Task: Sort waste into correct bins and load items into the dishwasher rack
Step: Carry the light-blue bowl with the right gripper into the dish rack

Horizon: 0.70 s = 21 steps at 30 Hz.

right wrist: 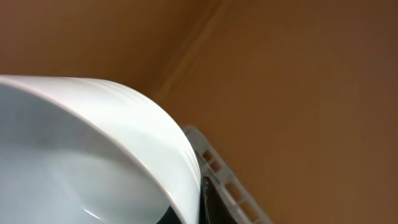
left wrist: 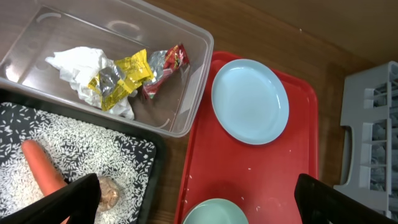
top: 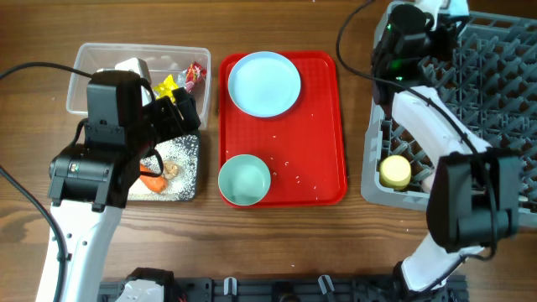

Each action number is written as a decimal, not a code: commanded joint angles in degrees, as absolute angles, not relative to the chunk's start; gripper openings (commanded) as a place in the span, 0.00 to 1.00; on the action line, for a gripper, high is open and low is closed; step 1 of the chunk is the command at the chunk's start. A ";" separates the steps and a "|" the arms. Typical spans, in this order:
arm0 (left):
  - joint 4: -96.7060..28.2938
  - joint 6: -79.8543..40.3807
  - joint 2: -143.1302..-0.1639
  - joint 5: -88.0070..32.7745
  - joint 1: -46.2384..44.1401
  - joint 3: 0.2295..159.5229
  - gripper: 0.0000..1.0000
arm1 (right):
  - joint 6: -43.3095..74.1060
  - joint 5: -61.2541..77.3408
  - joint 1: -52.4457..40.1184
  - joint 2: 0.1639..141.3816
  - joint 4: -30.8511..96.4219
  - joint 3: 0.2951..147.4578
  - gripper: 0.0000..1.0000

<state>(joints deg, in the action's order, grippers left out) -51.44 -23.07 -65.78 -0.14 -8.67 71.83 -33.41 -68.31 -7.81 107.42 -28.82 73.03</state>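
Right claw (top: pixel 438 15): clenched on pale bowl (right wrist: pixel 93 143), bowl filling its view above rack (right wrist: pixel 219 167) corner. Left claw (left wrist: pixel 208 199): spread wide. Print on wrappers (left wrist: pixel 134 74) unreadable.

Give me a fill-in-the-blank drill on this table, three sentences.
The carrot piece lies on rice grains in the ___ bin beside the clear tub. The pale blue plate shares the red tray with one ___. The yellow cup stands in the dishwasher ___. Missing: black; bowl; rack.
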 commanded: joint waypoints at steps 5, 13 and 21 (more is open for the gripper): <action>-51.35 -23.40 -65.73 -0.62 -8.62 72.01 1.00 | -39.88 -67.96 -4.84 113.14 -29.34 73.60 0.04; -51.35 -23.40 -65.73 -0.60 -8.62 72.01 1.00 | -36.88 -65.30 -4.21 117.14 -29.28 73.58 0.04; -51.35 -23.40 -65.73 -0.62 -8.62 72.01 1.00 | -35.51 -64.23 -4.16 119.81 -29.30 73.60 0.04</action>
